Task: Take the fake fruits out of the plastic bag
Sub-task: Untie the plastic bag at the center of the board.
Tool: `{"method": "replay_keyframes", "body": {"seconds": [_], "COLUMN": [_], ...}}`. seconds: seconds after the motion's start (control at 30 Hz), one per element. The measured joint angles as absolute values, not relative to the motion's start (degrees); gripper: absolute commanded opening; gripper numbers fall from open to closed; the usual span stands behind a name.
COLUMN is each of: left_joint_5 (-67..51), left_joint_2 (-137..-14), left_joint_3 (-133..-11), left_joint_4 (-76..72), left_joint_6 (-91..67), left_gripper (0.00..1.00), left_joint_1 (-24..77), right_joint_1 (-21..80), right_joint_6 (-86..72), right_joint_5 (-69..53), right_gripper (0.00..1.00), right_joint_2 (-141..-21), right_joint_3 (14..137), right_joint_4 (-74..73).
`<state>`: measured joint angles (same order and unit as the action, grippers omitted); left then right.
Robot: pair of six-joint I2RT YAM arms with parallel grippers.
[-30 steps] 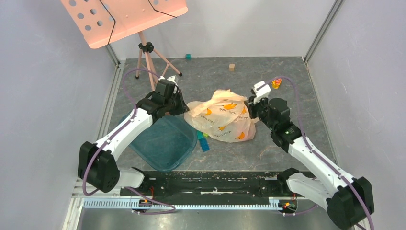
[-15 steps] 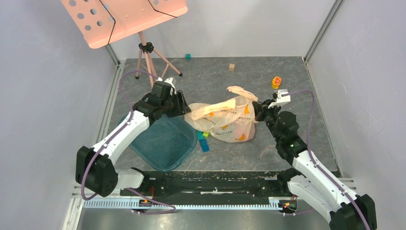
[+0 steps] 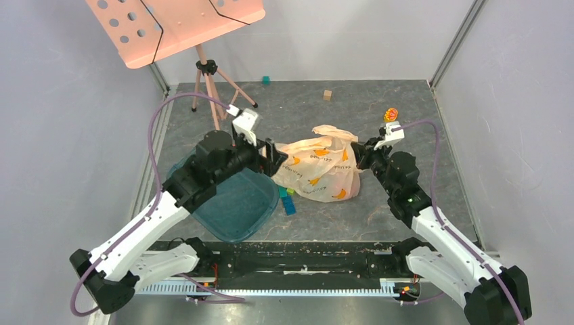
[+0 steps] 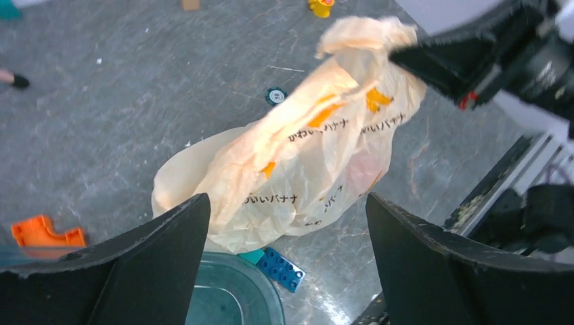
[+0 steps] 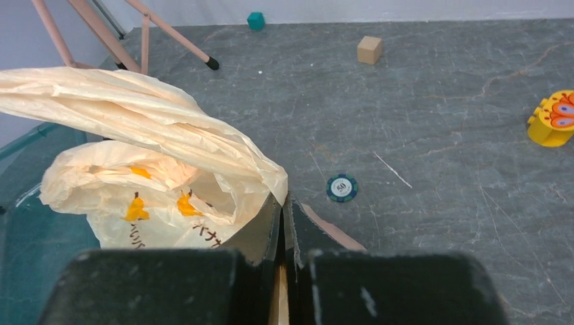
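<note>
Peachy bag, teal tray, lots of colour here

The plastic bag (image 3: 318,169) is see-through peach-beige with orange banana prints and dark lettering. The tray (image 3: 230,210) is translucent teal, the blocks (image 3: 288,202) blue and green, the table (image 3: 304,112) mottled grey, the music stand (image 3: 183,20) salmon pink with round holes, and the little toy (image 3: 390,115) yellow-orange.

Surface (image 3: 325,223): grey, mottled, is carrying every item.
Centre: plastic bag (image 3: 318,169) is lying beside teal tray (image 3: 233,203), blocks (image 3: 287,198) between.
Far side: teal cube (image 3: 267,80), wooden cube (image 3: 327,95) and yellow toy (image 3: 390,115) are sitting apart.

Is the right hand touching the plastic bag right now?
Touching. The right wrist view shows the right hand shut on a fold of the plastic bag, film caught between its jaws.
</note>
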<state>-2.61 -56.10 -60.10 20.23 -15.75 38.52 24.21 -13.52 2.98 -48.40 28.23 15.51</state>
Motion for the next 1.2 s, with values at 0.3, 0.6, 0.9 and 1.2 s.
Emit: {"method": "replay_keyframes", "body": {"seconds": [0.3, 0.6, 0.9, 1.2], "left_joint_5": [7.0, 11.8, 14.9, 14.8], "left_joint_2": [-61.7, -71.7, -78.1, -83.9], "left_joint_3": [-57.8, -60.5, -63.7, -66.3], "left_joint_4": [15.9, 13.9, 11.2, 10.3], "left_joint_6": [5.3, 20.9, 27.3, 29.0], "left_gripper": [0.96, 0.98, 0.98, 0.78], "left_joint_1": [45.5, 48.6, 49.3, 49.4], "right_joint_1": [24.2, 24.2, 24.2, 24.2], "right_joint_6": [-13.5, -13.1, -12.5, -12.3], "right_joint_5": [1.3, -0.4, -1.8, -2.1], "right_gripper": [0.00, 0.00, 0.00, 0.00], "right_joint_2": [-49.2, -49.2, -49.1, -47.8], "right_joint_3": [31.0, 31.0, 31.0, 31.0], "right_joint_4": [14.5, 13.6, 12.8, 12.5]}}
